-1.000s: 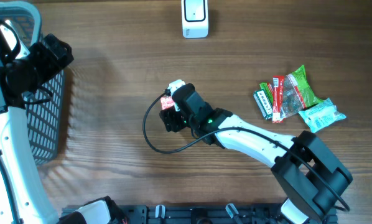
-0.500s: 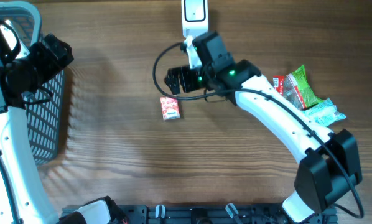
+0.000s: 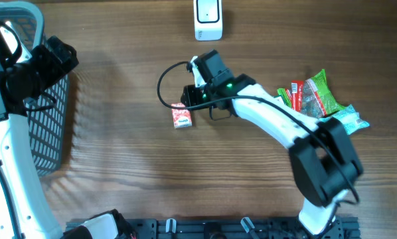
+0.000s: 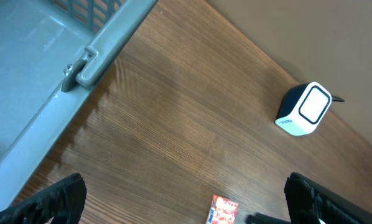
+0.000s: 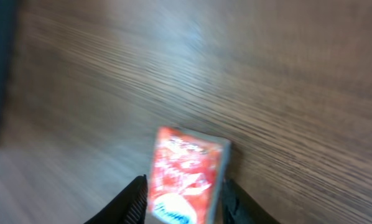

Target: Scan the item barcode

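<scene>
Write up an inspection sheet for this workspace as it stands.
Surface: wooden table, grain plain, no damage seen.
Job's things: red packet lying flat mid-table; white scanner at the far edge, apart from it.
Clutter: pile of snack packets on the right side.
Tools: left tool wide open, holding nothing; right tool over the red packet, jaws apart, view blurred, no grip seen.
Cables: black cable looping off the right arm's wrist.
Surroundings: mesh basket at the left edge.

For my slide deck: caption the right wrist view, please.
Right gripper is above a red packet lying on the wooden table.
</scene>
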You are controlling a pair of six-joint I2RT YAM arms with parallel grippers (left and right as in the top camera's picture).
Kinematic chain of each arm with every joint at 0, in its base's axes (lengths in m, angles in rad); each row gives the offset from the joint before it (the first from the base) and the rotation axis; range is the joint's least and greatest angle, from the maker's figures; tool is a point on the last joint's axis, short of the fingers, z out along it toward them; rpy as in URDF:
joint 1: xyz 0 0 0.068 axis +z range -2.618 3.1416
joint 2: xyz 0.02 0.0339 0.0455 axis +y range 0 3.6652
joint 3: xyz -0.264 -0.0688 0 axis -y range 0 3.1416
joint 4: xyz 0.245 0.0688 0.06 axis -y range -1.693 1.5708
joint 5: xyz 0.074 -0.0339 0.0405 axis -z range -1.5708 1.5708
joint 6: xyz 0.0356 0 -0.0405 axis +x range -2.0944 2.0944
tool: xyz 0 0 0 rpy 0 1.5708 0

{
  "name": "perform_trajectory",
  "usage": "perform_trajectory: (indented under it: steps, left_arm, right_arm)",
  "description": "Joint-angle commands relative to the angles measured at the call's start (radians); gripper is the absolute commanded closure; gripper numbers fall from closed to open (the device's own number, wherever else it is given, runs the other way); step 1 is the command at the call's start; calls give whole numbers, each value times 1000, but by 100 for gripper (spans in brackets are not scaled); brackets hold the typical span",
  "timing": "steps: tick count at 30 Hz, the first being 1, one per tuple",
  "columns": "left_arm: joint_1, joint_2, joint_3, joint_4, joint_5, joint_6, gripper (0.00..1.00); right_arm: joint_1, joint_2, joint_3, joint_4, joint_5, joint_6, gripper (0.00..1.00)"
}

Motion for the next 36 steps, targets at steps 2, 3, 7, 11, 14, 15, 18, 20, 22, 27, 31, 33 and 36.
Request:
perform_trajectory:
  steps: [2,3,7,11,14,15,18,20,22,27,31,33,36]
  left_arm:
    - [-3,-1,8,2,12,16,0]
    - [-3,-1,8,2,12,16,0]
    - [-3,-1,8,2,12,16,0]
    - [-3,-1,8,2,12,16,0]
    - [-3,-1,8,2,12,16,0]
    - [-3,-1,8,2,12,16,0]
    - [-3,-1,8,2,12,16,0]
    - [-3,-1,8,2,12,16,0]
    - [-3,-1,8,2,12,16,0]
    - [-3,-1,8,2,12,16,0]
    - [-3,-1,8,2,12,16,0]
    - [-3,-1,8,2,12,16,0]
    - [-3,-1,8,2,12,16,0]
  right_arm:
    - [3,103,-11,9,-46,18,66]
    - [3,109,-11,10,-51,13,66]
    - [3,114,-11,9,-51,12,66]
    - [3,114,-11,1,-69,11,66]
    - [-4,96,-11,-2,-130,-7,64]
    - [-6,85,-11,0,-151,-18,64]
    - [-7,58,-11,-4,-163,-16,64]
    - [-7,54,-11,-11,-162,-14,65]
    - [-6,55,-11,-26,-147,-14,68]
    - [-5,56,-13,-58,-69,-14,68]
    - [2,60,-18,-46,-67,-13,67]
    - [6,62,-26,-34,-66,10,67]
    - [19,73,-27,-27,-66,12,67]
